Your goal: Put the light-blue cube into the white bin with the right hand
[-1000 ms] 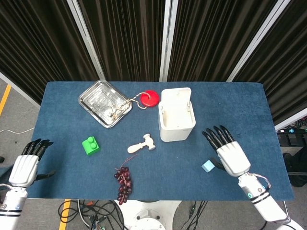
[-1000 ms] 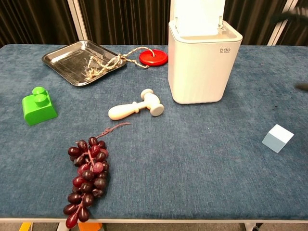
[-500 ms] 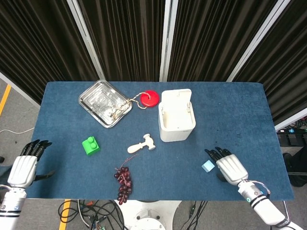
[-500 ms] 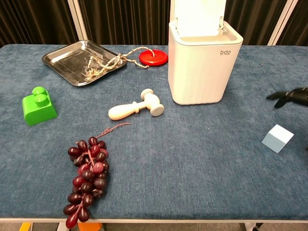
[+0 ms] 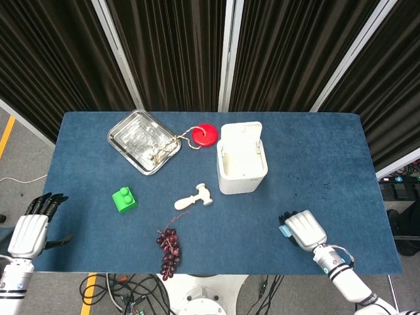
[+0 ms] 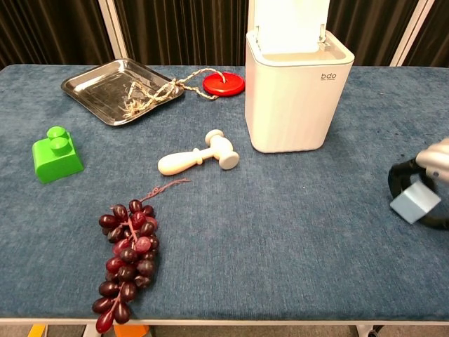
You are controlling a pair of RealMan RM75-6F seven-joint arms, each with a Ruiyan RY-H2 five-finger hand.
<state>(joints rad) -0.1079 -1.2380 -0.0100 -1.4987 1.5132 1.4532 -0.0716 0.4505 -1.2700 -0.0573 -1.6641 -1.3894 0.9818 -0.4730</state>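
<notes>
Now the right hand (image 5: 303,230) sits low near the table's front-right, fingers curled around the light-blue cube (image 6: 415,203), which is gripped at the chest view's right edge. White bin (image 5: 241,159) stands mid-table w/ lid up, well apart from the hand; bare blue cloth lies btwn them. Left hand (image 5: 33,230) hangs off the table's front-left corner, fingers straight and apart, holding nothing. Wooden mallet (image 5: 195,197), grapes (image 5: 168,249) and green block (image 5: 124,199) lie left of the bin.

Bare table (image 6: 337,210) lies before the white bin (image 6: 295,98).
</notes>
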